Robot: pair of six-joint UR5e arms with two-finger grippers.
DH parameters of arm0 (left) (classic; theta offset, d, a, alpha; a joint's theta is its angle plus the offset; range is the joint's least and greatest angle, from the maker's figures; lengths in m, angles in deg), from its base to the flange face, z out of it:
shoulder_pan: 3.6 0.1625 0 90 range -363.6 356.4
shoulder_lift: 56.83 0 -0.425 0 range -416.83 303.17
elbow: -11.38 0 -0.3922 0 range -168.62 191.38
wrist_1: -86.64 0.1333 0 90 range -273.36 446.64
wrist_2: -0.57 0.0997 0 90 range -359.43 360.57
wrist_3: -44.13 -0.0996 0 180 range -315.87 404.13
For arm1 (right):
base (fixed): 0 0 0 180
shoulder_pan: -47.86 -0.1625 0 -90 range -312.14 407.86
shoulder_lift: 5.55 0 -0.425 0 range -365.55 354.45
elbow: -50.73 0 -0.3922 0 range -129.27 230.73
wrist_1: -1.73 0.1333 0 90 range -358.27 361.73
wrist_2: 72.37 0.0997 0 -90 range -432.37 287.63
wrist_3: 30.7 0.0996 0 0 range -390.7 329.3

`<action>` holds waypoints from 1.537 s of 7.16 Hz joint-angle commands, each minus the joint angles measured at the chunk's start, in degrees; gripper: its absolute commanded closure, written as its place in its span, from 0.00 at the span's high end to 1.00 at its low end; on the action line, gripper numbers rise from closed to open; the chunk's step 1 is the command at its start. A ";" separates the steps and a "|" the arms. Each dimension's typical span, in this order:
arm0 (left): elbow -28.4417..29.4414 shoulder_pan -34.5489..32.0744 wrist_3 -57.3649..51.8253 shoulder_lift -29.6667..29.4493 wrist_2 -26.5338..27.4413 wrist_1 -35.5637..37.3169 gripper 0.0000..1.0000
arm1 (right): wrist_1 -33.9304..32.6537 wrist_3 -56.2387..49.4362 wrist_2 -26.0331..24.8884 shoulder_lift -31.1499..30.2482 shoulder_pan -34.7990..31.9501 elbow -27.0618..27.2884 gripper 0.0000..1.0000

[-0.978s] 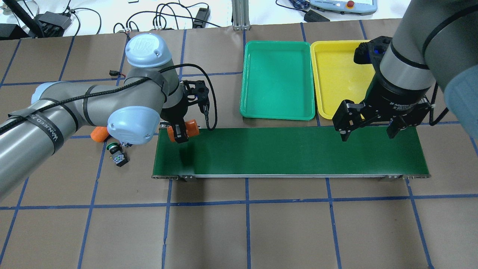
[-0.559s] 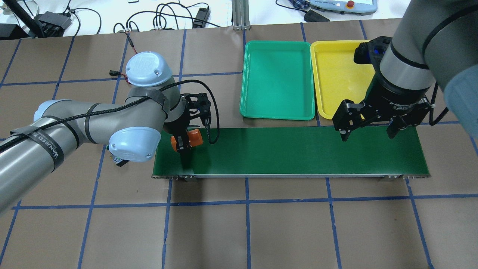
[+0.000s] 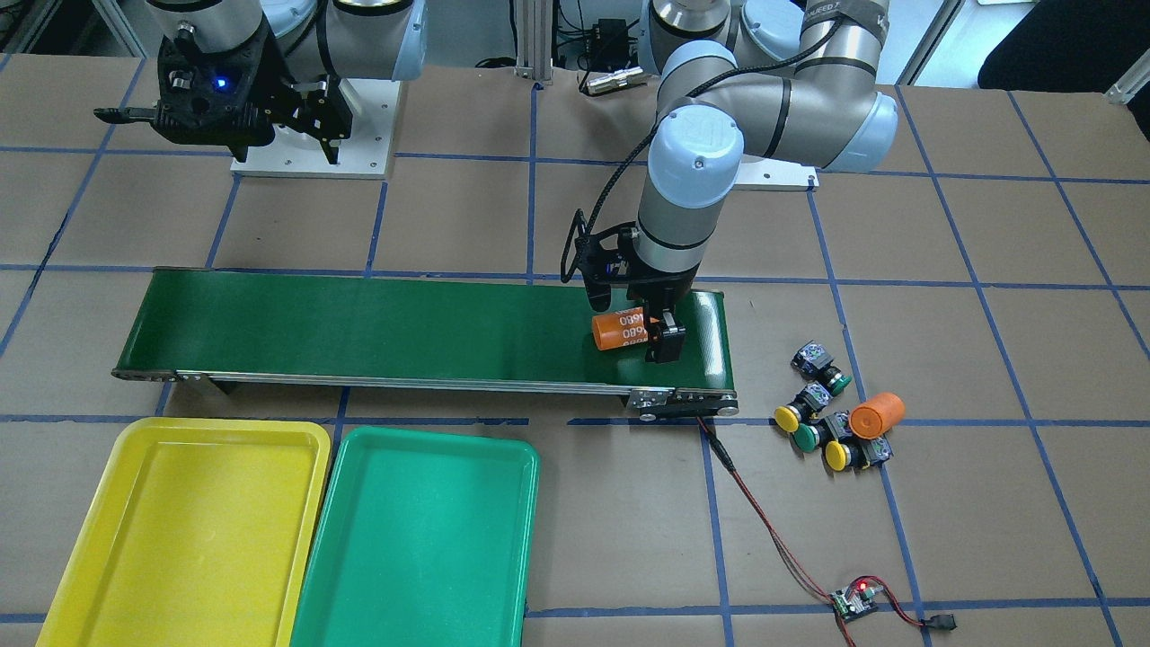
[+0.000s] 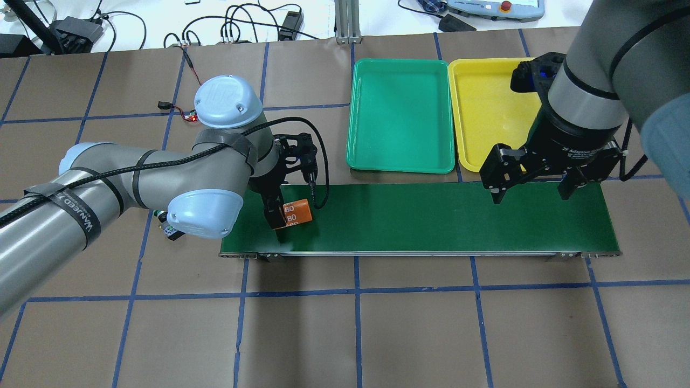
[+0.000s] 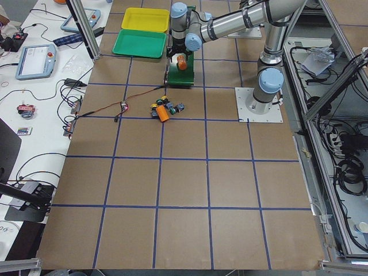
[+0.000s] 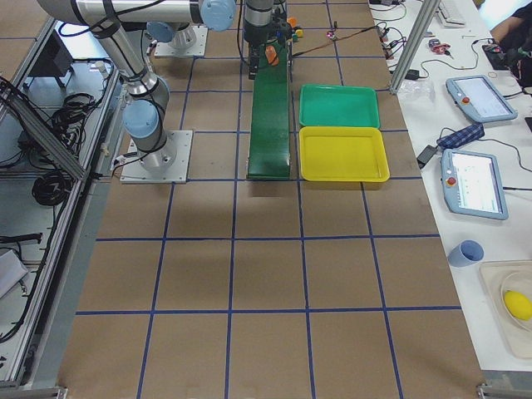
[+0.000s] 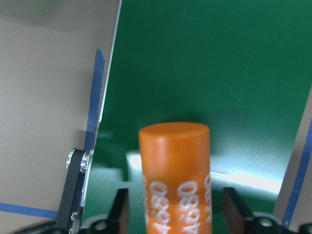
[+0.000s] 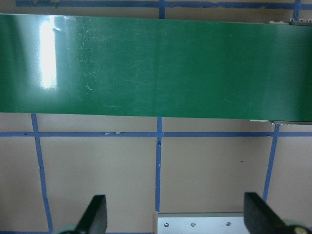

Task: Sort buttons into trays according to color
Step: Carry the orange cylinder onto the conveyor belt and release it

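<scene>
We've got the left claw (image 3: pixel 654 334) opening around an orange cylinder (image 3: pixel 620 329) low over the conveyor belt's (image 3: pixel 359 328) end, right claw (image 4: pixel 533 186) spread wide and waiting, so next we probably just move clear.

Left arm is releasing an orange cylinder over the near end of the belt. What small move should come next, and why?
Probably move the open jaws clear. The left gripper is releasing the orange cylinder lying sideways just over the conveyor belt, near its end; whether it touches the belt I cannot tell. The right gripper waits open over the far end, and both trays are empty.
</scene>
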 commanded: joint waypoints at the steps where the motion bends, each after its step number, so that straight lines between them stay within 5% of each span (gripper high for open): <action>1: 4.14 1.21 0.69 2.33 -0.22 -5.46 1.00 | 0.00 -0.06 0.00 0.00 0.00 -0.02 1.00; 3: 8.70 14.33 2.37 0.33 -1.35 -9.52 1.00 | -0.09 -0.06 0.00 0.00 0.00 -0.02 1.00; 7: 17.33 27.73 0.79 -6.42 -2.23 -15.52 1.00 | 0.00 -0.06 -0.09 0.00 0.00 0.06 1.00; 11: 16.11 35.92 -19.73 -13.91 -4.07 -11.94 1.00 | 0.52 -0.15 0.00 0.00 0.00 0.06 1.00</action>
